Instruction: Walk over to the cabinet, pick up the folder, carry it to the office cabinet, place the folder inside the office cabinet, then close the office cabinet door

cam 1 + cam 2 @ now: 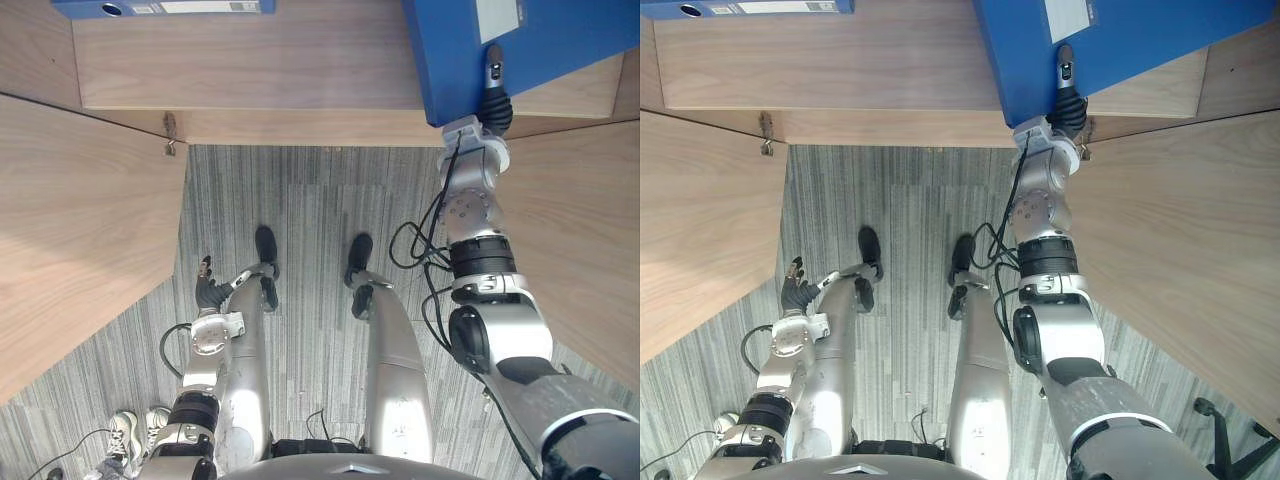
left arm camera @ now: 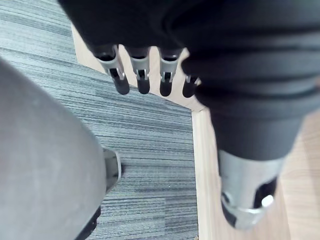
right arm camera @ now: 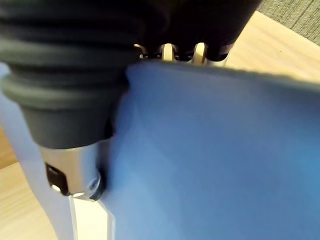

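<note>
Right hand (image 1: 496,100) extended forward, thumb and fingers clamping the blue rigid folder (image 1: 455,60); left hand (image 1: 210,292) hung low, fingers straight.

Folder (image 1: 460,60) solid blue with white label (image 1: 497,17); second folder (image 1: 90,8) same blue, white spine label (image 1: 200,6); cabinet (image 1: 250,70) pale wood grain; carpet (image 1: 300,190) grey, fine darker stripes; right hand (image 1: 495,100) dark ribbed cover

Blue folder (image 1: 460,70): smooth plastic cover, slight sheen, white paper label (image 1: 497,18). Wood-grain cabinet (image 1: 250,70): matt light panels, 2 small metal hinges (image 1: 170,132). Grey floor (image 1: 300,200): ribbed carpet, rough, matt.
</note>
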{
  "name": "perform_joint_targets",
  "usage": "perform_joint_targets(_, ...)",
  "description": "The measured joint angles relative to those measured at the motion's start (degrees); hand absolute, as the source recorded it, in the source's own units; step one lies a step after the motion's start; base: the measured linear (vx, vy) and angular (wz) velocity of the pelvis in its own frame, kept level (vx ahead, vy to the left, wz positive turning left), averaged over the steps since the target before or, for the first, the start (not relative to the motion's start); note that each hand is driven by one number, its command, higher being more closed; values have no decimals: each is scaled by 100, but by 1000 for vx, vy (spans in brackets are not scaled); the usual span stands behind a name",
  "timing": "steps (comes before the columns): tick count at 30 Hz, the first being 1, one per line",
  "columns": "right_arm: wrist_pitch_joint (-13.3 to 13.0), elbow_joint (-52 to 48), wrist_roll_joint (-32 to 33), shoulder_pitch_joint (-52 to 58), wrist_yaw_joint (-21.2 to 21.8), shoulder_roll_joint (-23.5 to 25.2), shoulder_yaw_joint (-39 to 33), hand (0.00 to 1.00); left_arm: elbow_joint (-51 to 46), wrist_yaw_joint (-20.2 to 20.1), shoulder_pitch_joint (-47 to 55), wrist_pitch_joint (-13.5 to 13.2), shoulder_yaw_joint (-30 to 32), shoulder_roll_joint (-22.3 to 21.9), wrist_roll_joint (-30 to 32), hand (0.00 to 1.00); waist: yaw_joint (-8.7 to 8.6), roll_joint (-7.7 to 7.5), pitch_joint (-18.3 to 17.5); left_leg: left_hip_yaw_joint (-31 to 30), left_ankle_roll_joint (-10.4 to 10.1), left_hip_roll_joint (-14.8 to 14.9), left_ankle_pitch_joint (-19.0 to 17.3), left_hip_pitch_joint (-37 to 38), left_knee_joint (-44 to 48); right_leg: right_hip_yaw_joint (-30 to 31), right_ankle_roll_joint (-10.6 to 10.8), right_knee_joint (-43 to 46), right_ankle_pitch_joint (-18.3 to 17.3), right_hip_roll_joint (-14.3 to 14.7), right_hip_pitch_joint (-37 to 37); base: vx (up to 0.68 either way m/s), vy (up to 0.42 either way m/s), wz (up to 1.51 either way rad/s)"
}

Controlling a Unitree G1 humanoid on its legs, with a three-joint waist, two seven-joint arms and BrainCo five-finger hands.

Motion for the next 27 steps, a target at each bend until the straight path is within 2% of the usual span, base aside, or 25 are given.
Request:
perform_joint_targets(4, -131, 121, 140, -256, -293, 222, -143, 100, 135, 158, -130, 45, -1, -55, -2, 0, -7, 10, -6, -15, -21, -4, 58, -5, -63, -28, -29, -26, 19, 0, -19, -6, -24, 4)
perform_joint_targets(5, -220, 120, 222, -316, -376, 316, -223, 0, 137, 186, -158, 69, 0, -78, -3, 0, -9, 11, -7, -15, -21, -10, 86, -5, -105, -33, -39, -34, 32, 0, -27, 6, -21, 3)
perform_joint_targets(8, -386, 68, 323, -347, -572, 456, -342, 0, 135, 271, -191, 102, -5, -159, -3, 0, -4, 15, -10, -29, -24, -30, 133, -5, -183, -63, -48, -51, 40, -8, -30, 14, -18, 6)
perform_joint_targets(10, -420, -55, 336, -340, -737, 507, -412, 0, 135, 326, -209, 120, -6, -182, -3, 0, 4, 16, -10, -32, -24, -37, 170, -8, -230, -93, -58, -71, 44, -13, -33, 22, -14, 6)
perform_joint_targets(13, -424, -129, 295, -340, -758, 487, -404, 0, 120, 383, -209, 122, -7, -213, -3, 0, -1, 21, -13, -50, -32, -55, 233, -8, -322, -137, -71, -108, 50, -22, -32, 31, -16, 6)
perform_joint_targets(21, -284, -290, -42, -358, -725, 250, -163, 0, 112, 410, -209, 135, -23, -285, -4, 0, 31, 128, -74, -66, -40, -74, 270, -8, -388, -164, -72, -124, 50, -37, -30, 7, -3, 1)
perform_joint_targets(27, -153, -288, -346, -475, -662, 153, 13, 0, 103, 413, -209, 145, -42, -273, -56, 0, 16, 138, -80, -65, -37, -77, 281, -8, -399, -170, -72, -128, 50, -43, -31, 11, -3, 0)
